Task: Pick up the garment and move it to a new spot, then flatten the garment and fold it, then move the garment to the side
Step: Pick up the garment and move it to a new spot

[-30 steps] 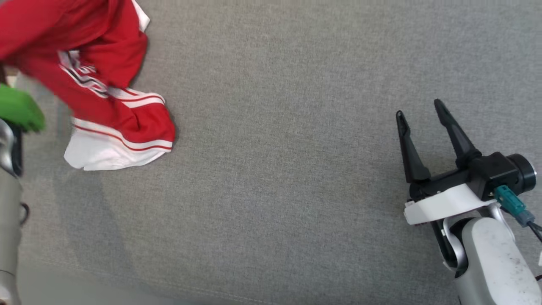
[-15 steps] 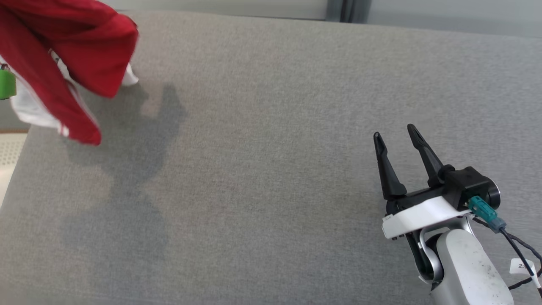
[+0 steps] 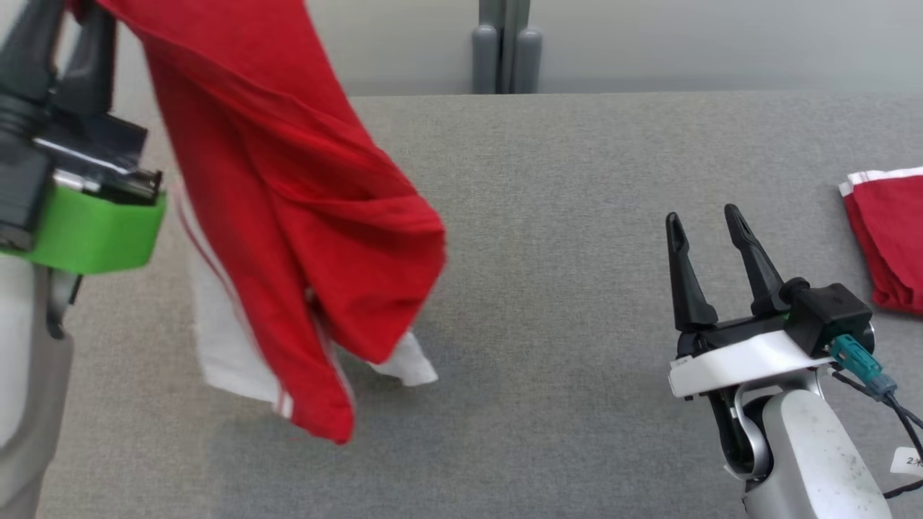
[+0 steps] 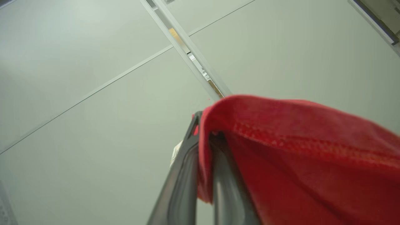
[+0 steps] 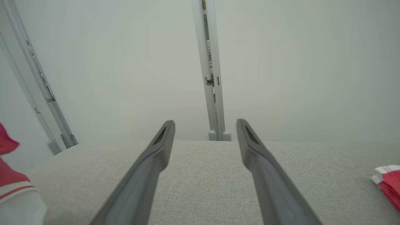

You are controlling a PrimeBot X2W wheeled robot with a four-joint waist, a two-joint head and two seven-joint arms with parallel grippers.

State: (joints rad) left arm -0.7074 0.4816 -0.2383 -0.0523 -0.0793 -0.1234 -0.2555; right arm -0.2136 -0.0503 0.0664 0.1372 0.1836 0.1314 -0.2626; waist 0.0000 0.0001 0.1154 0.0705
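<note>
Left gripper [image 4: 204, 131] pinches the red garment [image 3: 288, 216] aloft, its hem hanging above the grey surface [image 3: 548, 288] left of centre; right gripper [image 3: 703, 220] hovers spread, bare fabric between them.

Right gripper [image 3: 701, 213]: two long tapered black fingers [image 3: 686, 281] above a white plastic collar [image 3: 743, 360]. Right of that collar, a teal connector [image 3: 851, 355] with thin black cable [image 3: 905, 414]; below it, a scuffed pale-grey forearm [image 3: 815, 454]. Left gripper [image 3: 61, 43] wears a bright green band [image 3: 86, 234].
</note>
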